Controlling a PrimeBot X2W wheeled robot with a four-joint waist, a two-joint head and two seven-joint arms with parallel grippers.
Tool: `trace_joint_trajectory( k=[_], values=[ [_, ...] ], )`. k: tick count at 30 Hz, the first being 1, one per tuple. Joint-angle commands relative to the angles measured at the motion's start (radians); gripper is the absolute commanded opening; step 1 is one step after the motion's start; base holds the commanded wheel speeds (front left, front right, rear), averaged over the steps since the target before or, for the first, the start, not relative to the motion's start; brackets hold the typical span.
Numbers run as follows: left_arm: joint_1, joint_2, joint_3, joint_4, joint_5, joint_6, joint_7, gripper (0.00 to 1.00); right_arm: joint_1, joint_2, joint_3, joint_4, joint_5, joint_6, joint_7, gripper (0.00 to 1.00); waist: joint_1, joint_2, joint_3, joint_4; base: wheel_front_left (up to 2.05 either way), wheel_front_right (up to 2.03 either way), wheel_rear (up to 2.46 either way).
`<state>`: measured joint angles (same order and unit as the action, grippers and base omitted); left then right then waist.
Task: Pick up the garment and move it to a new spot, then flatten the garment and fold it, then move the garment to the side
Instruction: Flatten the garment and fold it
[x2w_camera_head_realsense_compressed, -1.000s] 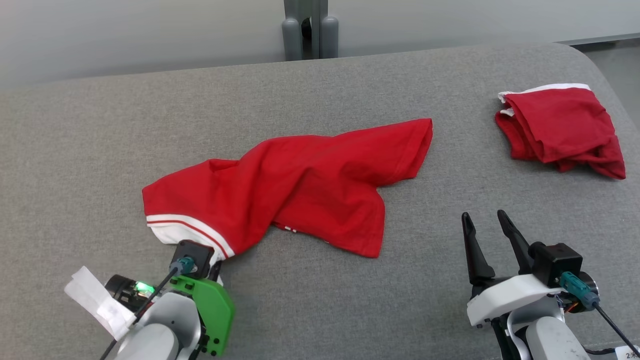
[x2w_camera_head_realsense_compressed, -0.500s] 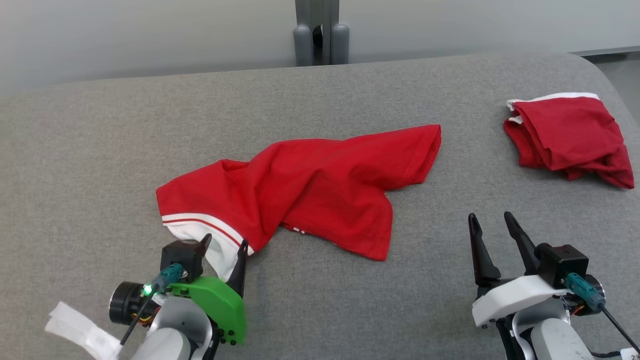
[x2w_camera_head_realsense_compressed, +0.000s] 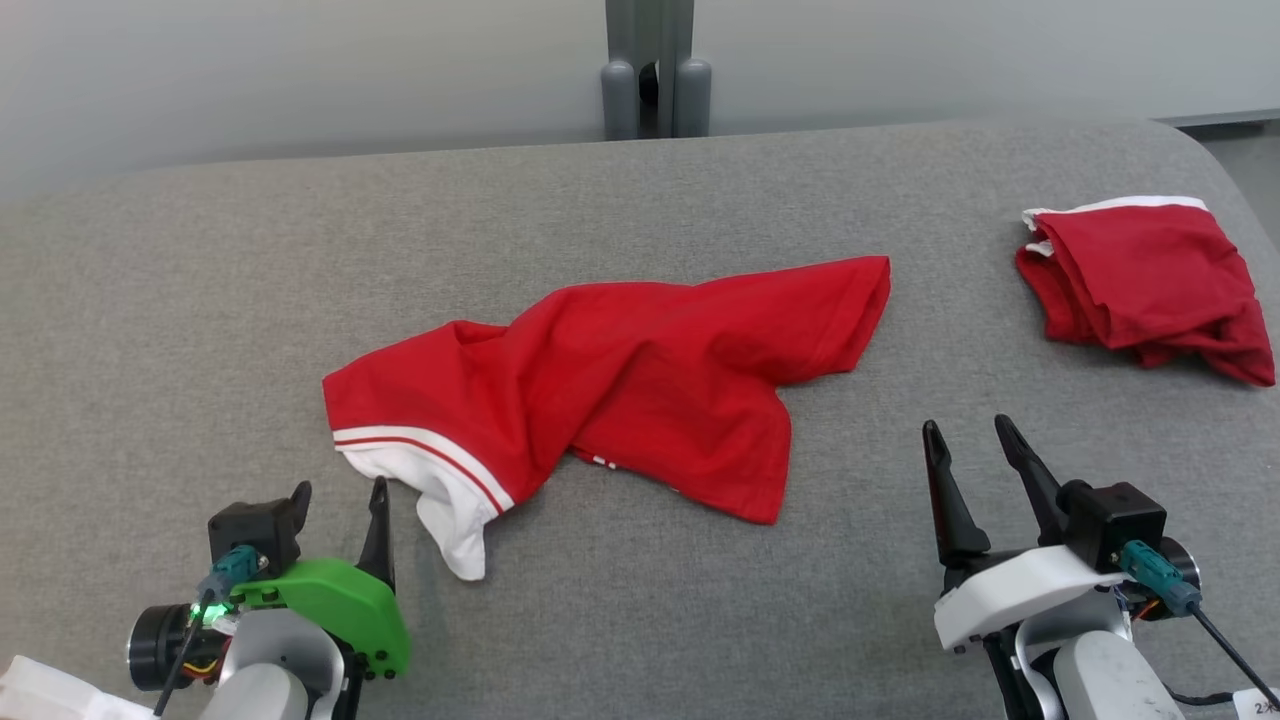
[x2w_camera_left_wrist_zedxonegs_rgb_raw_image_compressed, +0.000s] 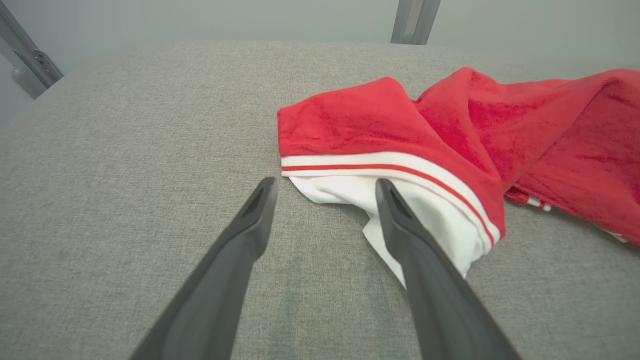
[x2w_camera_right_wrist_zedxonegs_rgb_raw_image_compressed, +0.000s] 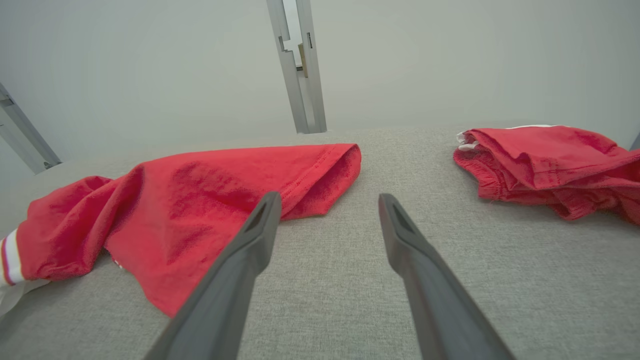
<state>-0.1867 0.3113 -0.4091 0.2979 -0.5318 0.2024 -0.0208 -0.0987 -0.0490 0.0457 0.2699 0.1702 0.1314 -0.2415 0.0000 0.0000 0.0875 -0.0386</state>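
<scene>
Cannot read the white marks half tucked under the near fold of the red garment (x2w_camera_head_realsense_compressed: 620, 370). Finds it crumpled mid-way across the grey padded table (x2w_camera_head_realsense_compressed: 180, 300), white striped band nearest, just right of the left gripper (x2w_camera_head_realsense_compressed: 340, 488) and not touching. Shows that gripper spread wide and empty; likewise the right gripper (x2w_camera_head_realsense_compressed: 968, 425), near right, well apart. Places a folded second garment (x2w_camera_head_realsense_compressed: 1140, 290) far right.

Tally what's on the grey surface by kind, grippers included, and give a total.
Red garments: 2 (rumpled garment, folded garment)
Grippers: 2 (left gripper, right gripper, both open and holding nothing)
Total: 4
</scene>
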Motion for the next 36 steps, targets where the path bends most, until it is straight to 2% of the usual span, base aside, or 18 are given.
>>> trace_joint_trajectory(
  k=[1,9,15,19,21,22,24,30,36],
  values=[
    [-0.034,0.006,0.008,0.043,-0.002,-0.008,-0.011,1.00,-0.011,-0.003,0.002,-0.012,-0.010,-0.001,0.004,1.00,0.0000,0.0000,0.021,-0.025,0.00,0.00,0.00],
    [-0.131,-0.021,0.028,0.288,-0.038,-0.055,-0.058,1.00,-0.009,-0.003,0.000,-0.063,-0.030,-0.001,0.030,1.00,0.0000,0.0000,0.058,-0.086,0.00,0.00,0.00],
    [-0.199,-0.037,0.037,0.422,-0.058,-0.086,-0.080,1.00,0.001,-0.003,0.005,-0.079,-0.031,-0.001,0.042,1.00,0.0000,0.0000,0.075,-0.116,0.00,0.00,0.00],
    [-0.231,-0.046,0.045,0.498,-0.065,-0.076,-0.090,1.00,0.005,-0.003,0.008,-0.086,-0.030,-0.001,0.044,1.00,0.0000,0.0000,0.077,-0.128,0.00,0.00,0.00],
    [-0.241,-0.056,0.046,0.526,-0.070,-0.087,-0.094,1.00,0.008,-0.003,0.008,-0.087,-0.030,-0.001,0.045,1.00,0.0000,0.0000,0.075,-0.131,0.00,0.00,0.00],
    [-0.245,-0.059,0.046,0.537,-0.072,-0.089,-0.097,0.69,0.009,-0.003,0.007,-0.088,-0.031,-0.001,0.044,1.00,0.0000,0.0000,0.074,-0.131,0.00,0.00,0.00],
    [-0.254,-0.063,0.042,0.552,-0.066,-0.095,-0.120,0.00,0.012,-0.003,0.004,-0.088,-0.032,-0.001,0.044,1.00,0.0000,0.0000,0.070,-0.130,0.00,0.00,0.00],
    [-0.266,-0.074,0.040,0.560,-0.055,-0.104,-0.196,0.00,0.024,-0.003,0.001,-0.085,-0.025,-0.002,0.044,1.00,0.0000,0.0000,0.045,-0.107,0.00,0.00,0.00],
    [-0.214,-0.066,0.041,0.483,-0.037,-0.087,-0.233,0.00,0.040,-0.003,-0.010,-0.073,-0.015,-0.002,0.037,1.00,0.0000,0.0000,0.005,-0.053,0.00,0.00,0.00]
  ],
)
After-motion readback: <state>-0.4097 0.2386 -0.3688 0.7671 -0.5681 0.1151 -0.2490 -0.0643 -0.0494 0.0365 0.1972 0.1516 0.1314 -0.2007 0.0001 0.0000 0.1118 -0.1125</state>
